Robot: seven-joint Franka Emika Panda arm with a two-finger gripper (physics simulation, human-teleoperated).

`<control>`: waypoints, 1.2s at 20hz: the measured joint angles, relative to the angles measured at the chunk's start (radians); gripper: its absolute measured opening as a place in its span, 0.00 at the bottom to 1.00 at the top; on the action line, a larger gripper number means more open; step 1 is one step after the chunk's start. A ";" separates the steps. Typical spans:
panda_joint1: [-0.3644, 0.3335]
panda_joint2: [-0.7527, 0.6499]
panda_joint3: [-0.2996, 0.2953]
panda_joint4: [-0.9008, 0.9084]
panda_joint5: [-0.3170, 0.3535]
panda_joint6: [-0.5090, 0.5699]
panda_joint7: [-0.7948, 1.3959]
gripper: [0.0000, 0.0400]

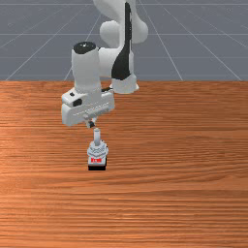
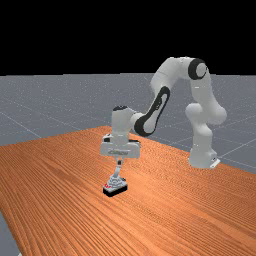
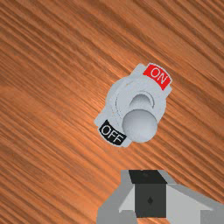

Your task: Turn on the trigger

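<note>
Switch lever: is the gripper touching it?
Apart. In the wrist view, a strip of table shows between the lever and the gripper, so their outlines never meet.

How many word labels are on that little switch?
2. The red ON label sits at one end of the grey switch, and the black OFF label sits at the opposite end. More could be hidden on sides turned away.
</note>
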 joint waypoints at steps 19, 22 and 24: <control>-0.070 -0.090 0.073 0.048 -0.032 -0.102 -0.329 0.00; -0.067 -0.100 0.089 0.030 -0.035 -0.084 -0.380 0.00; -0.056 -0.105 0.098 0.023 -0.039 -0.081 -0.377 0.00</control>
